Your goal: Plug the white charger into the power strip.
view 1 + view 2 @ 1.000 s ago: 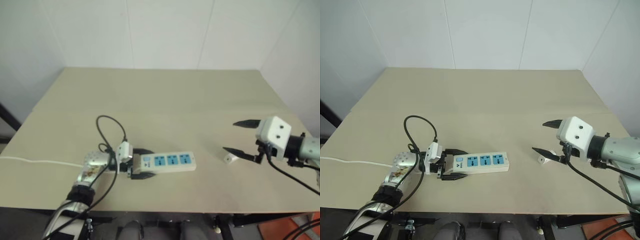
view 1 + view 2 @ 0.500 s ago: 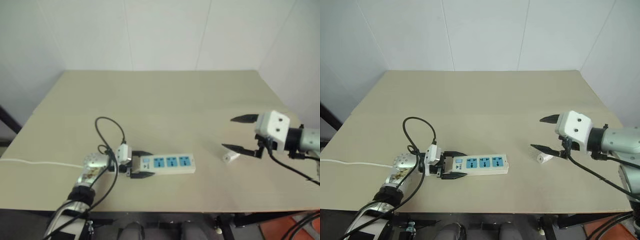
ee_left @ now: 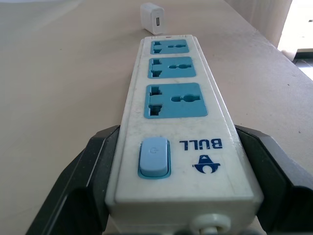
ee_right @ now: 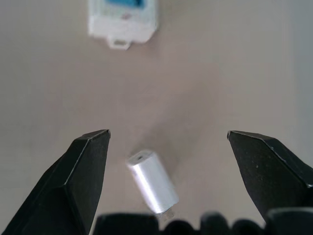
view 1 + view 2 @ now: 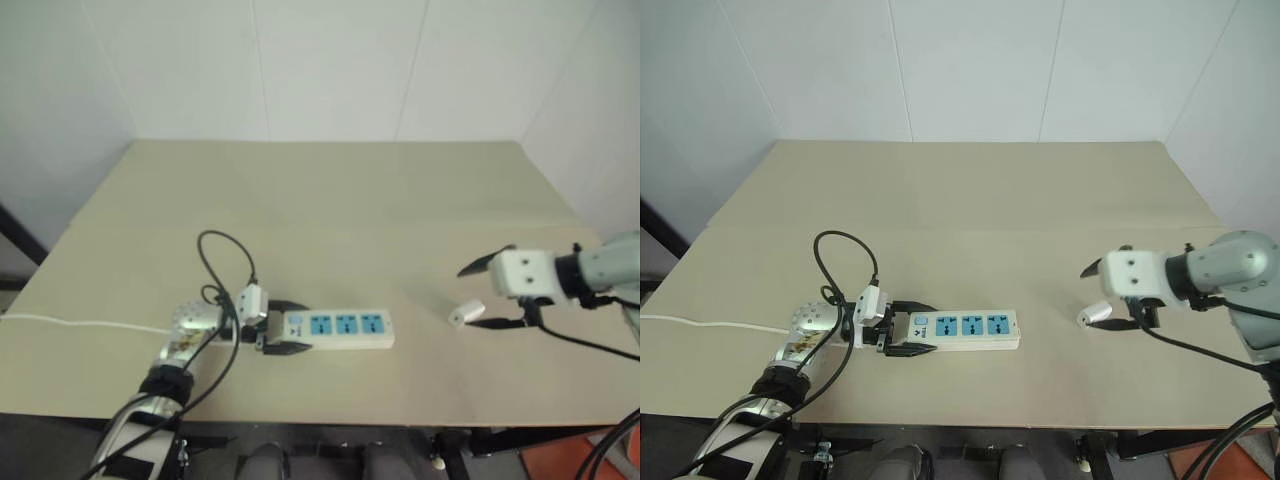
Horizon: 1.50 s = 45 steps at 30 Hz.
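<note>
Head views: power strip [image 5: 962,329] lies flat on the table [image 5: 970,200], its switch end clamped in the left gripper [image 5: 910,327]. White charger [image 5: 1094,314] lies well to its right.

Right wrist view: right gripper [image 4: 166,161] fingers wide apart, straddling the charger without touching.

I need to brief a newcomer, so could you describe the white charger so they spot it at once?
On the beige table, look right of the power strip. The white charger lies between the right gripper's open black fingers: a tiny plain block, with no blue sockets or cord.

left claw [image 5: 908,329]: narrowed, level, pointing right | right claw [image 4: 166,161]: spread wide, angled down
</note>
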Available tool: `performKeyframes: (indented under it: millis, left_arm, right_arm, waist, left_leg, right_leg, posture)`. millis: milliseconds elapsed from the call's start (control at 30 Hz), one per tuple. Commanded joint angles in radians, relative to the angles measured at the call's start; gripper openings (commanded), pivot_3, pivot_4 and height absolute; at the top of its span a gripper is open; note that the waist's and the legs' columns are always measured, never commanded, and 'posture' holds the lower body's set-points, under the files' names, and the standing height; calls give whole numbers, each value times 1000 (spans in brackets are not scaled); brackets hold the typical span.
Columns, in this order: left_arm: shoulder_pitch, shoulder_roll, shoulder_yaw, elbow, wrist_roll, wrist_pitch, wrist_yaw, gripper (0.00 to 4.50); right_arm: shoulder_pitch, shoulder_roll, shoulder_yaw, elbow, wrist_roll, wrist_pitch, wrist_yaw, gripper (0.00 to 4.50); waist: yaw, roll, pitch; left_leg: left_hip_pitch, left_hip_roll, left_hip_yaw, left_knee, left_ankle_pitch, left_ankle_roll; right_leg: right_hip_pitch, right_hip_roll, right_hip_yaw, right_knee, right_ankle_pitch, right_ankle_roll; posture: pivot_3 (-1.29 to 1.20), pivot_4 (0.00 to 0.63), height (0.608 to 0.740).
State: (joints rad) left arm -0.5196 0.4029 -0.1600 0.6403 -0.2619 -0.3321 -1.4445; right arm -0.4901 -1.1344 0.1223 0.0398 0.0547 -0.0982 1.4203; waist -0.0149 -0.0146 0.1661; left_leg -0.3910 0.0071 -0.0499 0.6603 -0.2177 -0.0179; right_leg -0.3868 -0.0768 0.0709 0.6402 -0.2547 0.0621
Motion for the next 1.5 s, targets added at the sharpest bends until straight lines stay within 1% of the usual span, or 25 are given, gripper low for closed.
performKeyframes:
  millis: [33,100,200,300,467,633,733,867,900,933,967,1000,1067,1133,1167,1333,1400,1467,1500]
  left_arm:
    - [12,-7,-41,20,57,14,2,3292]
    - [12,-9,-41,20,59,15,6,3292]
    - [11,-12,-41,22,62,16,11,3292]
    - [14,-13,-41,18,64,17,17,3292]
    - [19,-13,-41,14,69,17,24,3292]
    - [28,-12,-40,2,72,19,35,3292]
    - [32,-11,-40,-4,74,21,41,3292]
    - [35,-8,-40,-7,77,22,47,3292]
    - [35,-8,-39,-6,77,22,47,3292]
    - [35,-7,-39,-6,77,22,48,3292]
    - [34,-6,-38,-4,78,22,49,3292]
    - [33,-5,-37,-1,79,22,50,3292]
    - [31,-4,-37,6,84,19,53,3292]
    - [32,-2,-37,9,87,16,56,3292]
    - [33,-2,-37,8,87,16,55,3292]
    - [37,-4,-40,3,88,19,56,3292]
    - [35,-7,-43,6,92,18,59,3292]
    - [31,-13,-47,14,97,14,63,3292]
    - [30,-14,-48,16,97,14,64,3292]
  right_arm:
    - [-96,-12,87,56,-129,-119,49,4500]
    - [-150,5,148,100,-201,-171,62,4500]
    - [-215,51,202,162,-274,-216,44,4500]
    - [-264,87,255,231,-326,-257,59,4500]
    - [-322,130,310,331,-403,-327,46,4500]
    - [-348,164,335,404,-426,-363,45,4500]
    - [-357,182,347,435,-436,-383,51,3919]
    - [-359,204,357,448,-452,-389,47,2514]
    - [-358,208,359,448,-457,-391,46,2068]
    - [-355,210,360,443,-458,-391,46,1755]
    - [-352,212,359,436,-458,-389,48,1304]
    - [-350,213,358,431,-458,-387,49,1118]
    - [-352,217,342,423,-456,-378,29,1116]
    - [-367,231,300,417,-423,-349,-6,1116]
    - [-375,247,266,405,-378,-311,-15,1116]
    - [-370,369,39,264,-12,-12,-35,1116]
    - [-347,419,-46,202,109,114,-86,1116]
    - [-305,512,-139,144,251,229,-181,1116]
    - [-287,547,-168,120,297,265,-218,1116]
  waist:
    - [1,0,0]
    - [2,0,0]
    - [2,0,0]
    - [4,0,0]
    - [4,0,0]
    - [4,0,0]
    - [3,0,0]
    - [3,0,0]
    - [3,0,0]
    - [2,0,0]
    - [2,0,0]
    - [2,0,0]
    - [1,0,0]
    - [0,0,0]
    - [-1,0,0]
    - [1,0,0]
    - [6,0,0]
    - [9,-1,-1]
    - [9,-2,-1]
  left_leg:
    - [0,0,0,0,0,0]
    - [0,0,0,0,0,0]
    - [0,0,0,0,0,0]
    - [0,-1,0,0,0,0]
    - [0,-1,0,0,0,0]
    - [0,-1,-1,0,0,0]
    - [0,-1,-1,0,0,0]
    - [0,-1,-1,0,0,0]
    - [1,-1,-1,0,0,0]
    - [1,-1,-1,0,0,0]
    - [1,-1,-1,0,0,0]
    - [2,-1,-1,0,0,0]
    - [2,-1,-1,0,0,0]
    - [2,-1,-1,0,0,0]
    - [3,-1,-1,0,0,0]
    - [2,-1,-1,0,0,0]
    - [1,-1,-2,0,0,0]
    - [1,-2,-3,0,0,0]
    - [1,-1,-3,0,0,0]
  right_leg:
    - [0,0,0,0,0,0]
    - [0,0,0,0,0,0]
    - [0,0,0,0,0,0]
    - [0,0,0,0,0,0]
    - [0,-1,0,0,3,-5]
    - [0,-1,0,0,4,-6]
    - [0,-1,0,0,4,-7]
    - [0,-1,0,0,4,-7]
    - [1,-1,0,0,4,-7]
    - [1,-1,0,0,4,-7]
    - [1,-1,0,0,4,-7]
    - [2,-1,0,0,4,-7]
    - [2,-1,0,0,4,-7]
    - [2,-1,0,0,4,-7]
    - [2,-1,0,0,4,-7]
    - [2,-1,1,1,5,-8]
    - [2,-1,0,1,5,-8]
    - [2,-1,-1,1,5,-8]
    - [2,-1,-1,1,5,-8]
  posture:
    - [0,150,740]
    - [0,150,740]
    - [0,150,740]
    - [0,150,740]
    - [0,150,740]
    - [0,150,740]
    - [0,150,740]
    - [0,150,740]
    - [0,150,740]
    - [0,150,740]
    - [0,150,740]
    - [0,150,740]
    - [0,150,740]
    - [0,150,740]
    - [0,150,740]
    - [0,150,740]
    - [0,150,740]
    - [0,150,740]
    - [0,150,740]
